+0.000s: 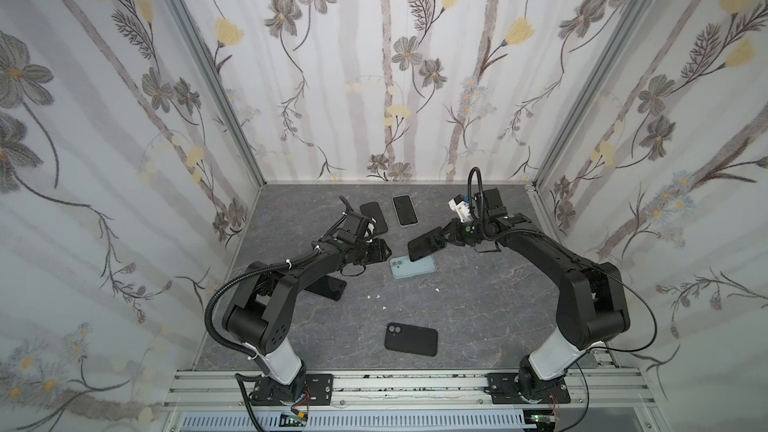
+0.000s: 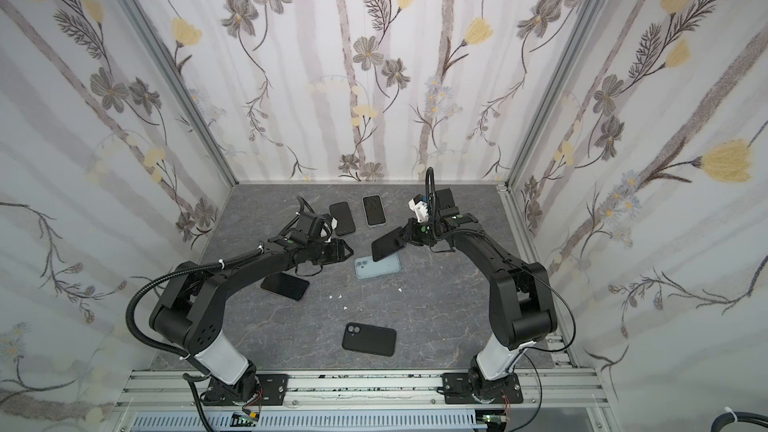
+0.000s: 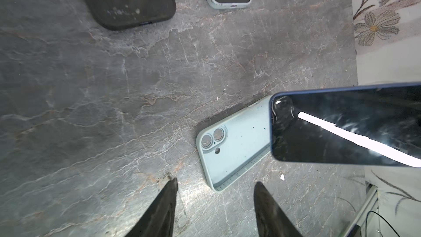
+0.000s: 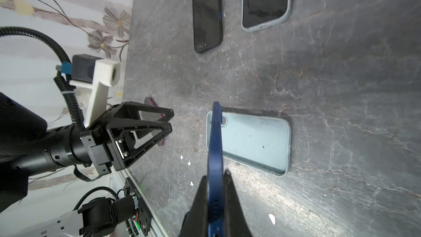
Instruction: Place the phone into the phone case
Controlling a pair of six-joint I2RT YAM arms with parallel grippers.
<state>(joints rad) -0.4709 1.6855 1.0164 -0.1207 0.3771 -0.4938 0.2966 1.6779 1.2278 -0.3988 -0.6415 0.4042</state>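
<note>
My right gripper (image 1: pixel 444 238) (image 4: pixel 215 175) is shut on one end of a dark blue phone (image 1: pixel 426 245) (image 2: pixel 388 243) (image 4: pixel 215 144). The phone hangs tilted over the right end of a light blue phone case (image 1: pixel 405 270) (image 2: pixel 376 270) (image 4: pixel 255 142), which lies open side up on the table, empty. In the left wrist view the phone (image 3: pixel 341 128) covers the far end of the case (image 3: pixel 237 147). My left gripper (image 1: pixel 384 251) (image 3: pixel 216 181) (image 4: pixel 170 120) is open and holds nothing, just off the case's camera-hole end.
At the back lie a black phone (image 1: pixel 374 216) and a phone in a pale case (image 1: pixel 404 209). Another dark phone (image 1: pixel 328 286) lies under the left arm. A black case (image 1: pixel 411 339) lies near the front. Small white bits (image 1: pixel 374 297) dot the grey marble table (image 1: pixel 478 309).
</note>
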